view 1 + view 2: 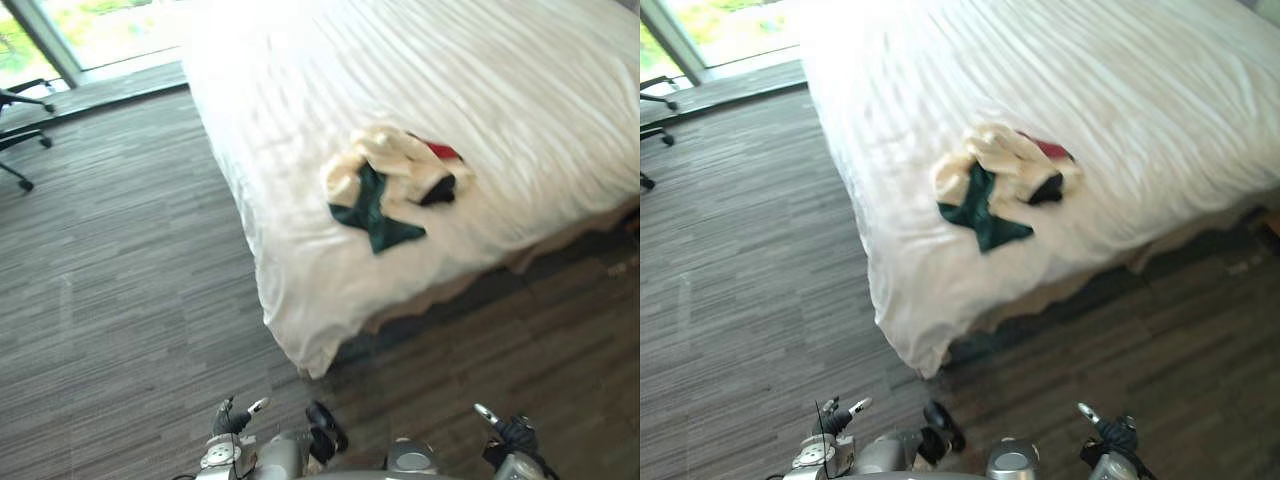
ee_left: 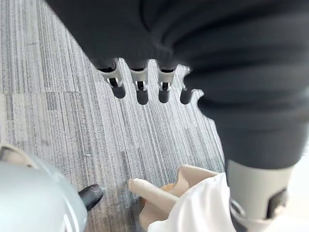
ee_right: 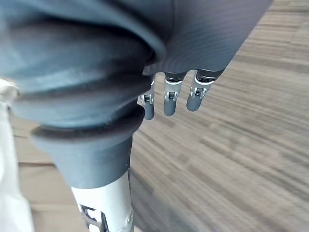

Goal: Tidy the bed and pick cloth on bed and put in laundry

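Note:
A heap of cloth [image 1: 393, 183] lies on the white bed [image 1: 520, 90] near its front edge: cream fabric with a dark green piece [image 1: 980, 212], a bit of red and a bit of black. My left hand [image 1: 232, 418] hangs low over the floor, well short of the bed's near corner. Its fingers [image 2: 141, 90] are relaxed and hold nothing. My right hand [image 1: 508, 431] hangs at the lower right over the floor, its fingers [image 3: 168, 100] likewise relaxed and empty. Both hands are far from the cloth.
Grey wood-look floor [image 1: 120, 300] surrounds the bed on the left and front. The bed's corner [image 1: 310, 355] with drooping sheet points toward me. An office chair [image 1: 20, 125] stands at the far left by a window [image 1: 100, 30]. The beige bed base [image 2: 164, 195] shows near my left hand.

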### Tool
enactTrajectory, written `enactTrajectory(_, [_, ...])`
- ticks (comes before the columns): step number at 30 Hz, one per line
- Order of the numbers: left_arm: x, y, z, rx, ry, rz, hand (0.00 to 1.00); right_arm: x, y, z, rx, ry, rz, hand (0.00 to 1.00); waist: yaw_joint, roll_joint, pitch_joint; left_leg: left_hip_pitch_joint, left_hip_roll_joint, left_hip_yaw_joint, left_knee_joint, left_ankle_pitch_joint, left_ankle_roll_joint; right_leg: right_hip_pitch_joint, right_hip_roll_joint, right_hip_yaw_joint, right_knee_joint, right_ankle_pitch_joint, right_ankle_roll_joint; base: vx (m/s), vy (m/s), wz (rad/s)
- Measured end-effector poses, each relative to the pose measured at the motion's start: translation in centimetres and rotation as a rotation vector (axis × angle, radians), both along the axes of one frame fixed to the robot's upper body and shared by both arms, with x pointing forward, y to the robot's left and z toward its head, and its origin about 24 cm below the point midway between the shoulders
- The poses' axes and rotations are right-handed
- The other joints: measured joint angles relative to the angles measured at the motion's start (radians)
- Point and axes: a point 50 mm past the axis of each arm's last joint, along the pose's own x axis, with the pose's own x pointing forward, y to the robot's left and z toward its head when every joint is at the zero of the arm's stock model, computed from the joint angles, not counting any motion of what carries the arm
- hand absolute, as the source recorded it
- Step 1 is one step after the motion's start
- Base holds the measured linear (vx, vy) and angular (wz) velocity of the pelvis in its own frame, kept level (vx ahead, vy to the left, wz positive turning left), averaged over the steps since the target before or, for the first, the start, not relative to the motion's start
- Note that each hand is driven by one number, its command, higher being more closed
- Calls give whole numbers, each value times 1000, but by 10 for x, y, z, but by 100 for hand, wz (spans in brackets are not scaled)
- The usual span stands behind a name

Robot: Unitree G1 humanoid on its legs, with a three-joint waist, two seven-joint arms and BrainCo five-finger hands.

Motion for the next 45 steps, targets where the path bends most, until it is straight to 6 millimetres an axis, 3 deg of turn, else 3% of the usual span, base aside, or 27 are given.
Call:
enactTrajectory(1, [-9,5,-1,13,15,17,0,-2,-13,22,-95,-60,-83,0,0,-26,-22,37,-24,5,-21,-29,-55,-3,-20,22,-254,168,-6,476,-127,96])
enactTrajectory(2, [-14,10,-2,23,26,34,0,-3,-18,33,-147,-80,-114,0,-2,-40,-18,62,-35,4,-30,-43,-72,-15,-27,33,-247,207,-11,468,-149,37])
enactTrajectory(3, [-33,6,-7,4,69,99,0,6,-26,62,-272,-149,-154,0,9,-24,-57,82,-6,14,-45,-20,-121,3,-11,31,-260,213,-20,355,-156,-2])
enactTrajectory(4, [-41,5,-8,0,78,119,0,8,-28,75,-322,-179,-168,0,7,-27,-71,79,2,17,-46,-14,-131,13,-5,29,-287,213,-20,415,-182,-14])
enactTrajectory(5, [-48,2,-9,3,95,129,0,11,-33,102,-424,-250,-217,0,7,2,-95,84,17,23,-49,-13,-133,51,14,20,-350,215,-24,402,-162,-7])
enactTrajectory(6, [-49,-1,-10,0,100,120,0,12,-37,119,-505,-272,-251,0,5,5,-96,91,28,27,-48,-11,-135,78,26,11,-395,227,-41,446,-145,-8])
enactTrajectory(7, [-48,0,-9,5,96,111,0,14,-37,131,-572,-275,-282,0,6,7,-100,97,41,33,-9,-8,-145,125,30,8,-446,240,-53,350,-90,-7])
enactTrajectory(9, [-46,4,-8,22,88,90,0,22,-34,136,-606,-275,-279,0,17,-28,-96,84,41,27,-23,-46,-178,180,9,10,-487,245,-58,177,-35,-3])
enactTrajectory(10, [-44,-1,-8,9,84,56,0,29,-34,143,-642,-278,-249,0,18,-9,-102,96,43,8,-180,39,-186,195,21,7,-504,245,-55,100,5,-3])
enactTrajectory(11, [-43,-3,-8,4,85,35,0,35,-34,148,-667,-277,-214,0,22,5,-100,89,59,5,-203,96,-173,204,32,6,-514,244,-50,82,51,-19])
enactTrajectory(12, [-45,-3,-9,4,93,31,0,49,-27,151,-695,-271,-107,0,31,14,-110,97,51,15,-202,86,-161,219,25,6,-532,245,-32,99,66,-6])
enactTrajectory(15, [-40,2,-6,20,82,-35,0,80,-13,162,-776,-261,159,0,32,-7,-104,103,34,-6,-201,85,-159,242,6,-22,-557,252,-22,97,34,17])
enactTrajectory(19, [-40,5,-6,22,89,-86,0,102,-13,158,-783,-203,344,0,55,-16,-102,108,33,-45,-200,85,-159,274,3,-62,-580,253,-21,39,-19,33])
enactTrajectory(24, [-34,-4,-6,-2,79,-157,0,131,-17,149,-762,-100,517,0,56,23,-70,88,38,-58,-196,86,-159,277,7,-77,-591,253,-21,-26,-44,8])
enactTrajectory(26, [-26,-7,-5,0,63,-191,0,139,-22,156,-765,-101,523,0,53,44,-41,50,39,-59,-179,91,-152,242,3,-77,-583,253,-21,-108,-34,2])
enactTrajectory(28, [-11,-8,-2,5,25,-208,0,150,-28,175,-792,-129,510,0,47,68,13,-15,40,-59,-173,106,-144,166,0,-73,-558,254,-19,-161,-42,-1])
enactTrajectory(31, [4,-7,3,17,-17,-236,0,172,-16,197,-821,-212,565,0,31,89,77,-86,47,-50,-168,115,-133,64,5,-48,-511,257,-22,-192,-35,-13])
enactTrajectory(35, [30,-1,14,45,-102,-251,0,195,11,211,-861,-257,720,0,34,89,146,-163,47,-17,-165,132,-118,-43,8,-10,-489,283,-28,-132,-6,-26])
enactTrajectory(37, [54,10,27,92,-174,-270,0,214,32,224,-888,-297,844,0,37,95,183,-226,46,2,-155,140,-106,-108,8,13,-500,316,-29,-85,9,-20])
enactTrajectory(42, [86,22,53,152,-312,-294,0,232,33,253,-984,-313,870,0,48,101,211,-292,44,1,-140,149,-94,-154,5,14,-531,361,-29,-32,13,0])
enactTrajectory(43, [90,21,57,147,-343,-290,0,234,30,257,-1000,-296,870,100,56,105,214,-297,44,0,-137,151,-91,-156,5,14,-536,370,-32,-14,24,6])
enactTrajectory(45, [99,21,63,146,-380,-308,0,239,23,263,-1022,-269,860,100,60,110,217,-315,40,-11,-133,157,-83,-158,0,8,-547,378,-29,-24,29,15])
